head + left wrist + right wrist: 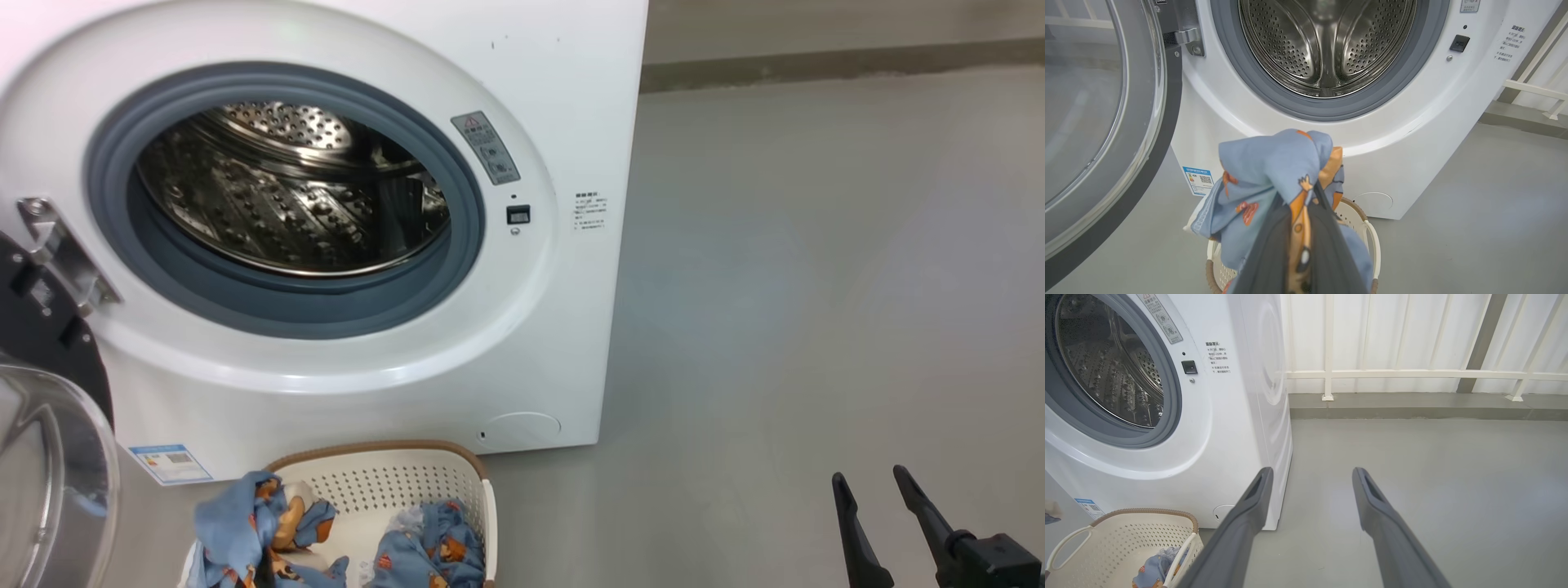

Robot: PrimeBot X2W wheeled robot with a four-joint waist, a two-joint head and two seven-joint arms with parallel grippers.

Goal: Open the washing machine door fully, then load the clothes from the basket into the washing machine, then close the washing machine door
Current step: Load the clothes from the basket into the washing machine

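One washer, one basket, left gripper clamped on clothes in left wrist view, right gripper spread in head view

- washing machine stands on floor, drum opening facing robot; wall w/ railing behind it, off to its right.
- washing machine door hinged at machine's left, swung out twd robot (left of basket).
- basket on floor just in front of machine's base, below opening.
- clothes: some in basket's right part; one piece up over basket's left rim, pinched in left gripper, in front of machine's lower front.
- right gripper over floor, well right of basket & machine, fingers apart.
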